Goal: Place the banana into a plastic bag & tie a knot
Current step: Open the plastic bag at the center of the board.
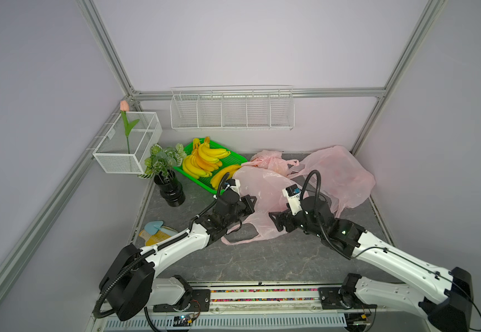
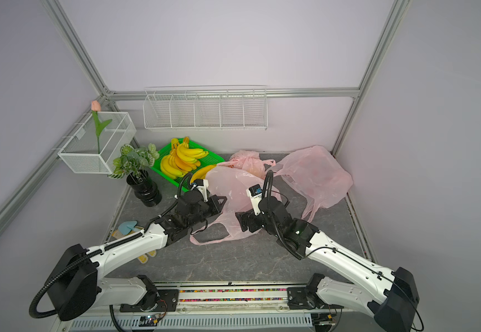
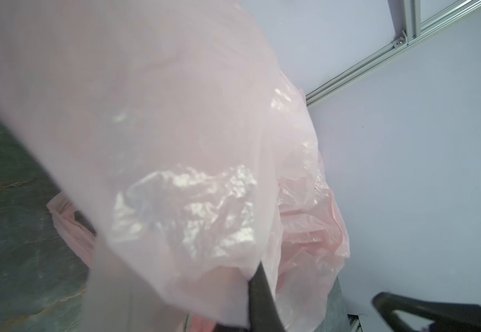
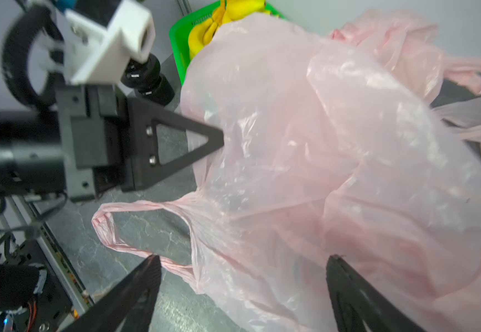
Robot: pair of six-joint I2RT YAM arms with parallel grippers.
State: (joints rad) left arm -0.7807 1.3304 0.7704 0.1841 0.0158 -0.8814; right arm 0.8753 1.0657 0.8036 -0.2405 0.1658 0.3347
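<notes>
Pink bag [image 1: 262, 186], thin film, sits mid-table [image 1: 262, 258], puffed up btw my two arms. My left gripper [image 1: 251, 201] is open at the bag's edge; right wrist view shows its tip sunk into the film. Left wrist view is mostly film draped over the lens. My right gripper [image 4: 243, 258] gapes wide w/ nothing held: fingers [image 4: 147, 281] stand either side of the bag's lower part, film btw them but unclamped. One handle loop [image 4: 101, 224] lies slack on the tabletop. Bananas [image 1: 204, 161] are bunched in the green tray [image 1: 235, 157], far left, outside the bag. One single banana [image 1: 225, 174] lies at the tray's front edge beside the bag; touching or not, can't tell. Two more pink bags [image 1: 340, 175] at far right.
</notes>
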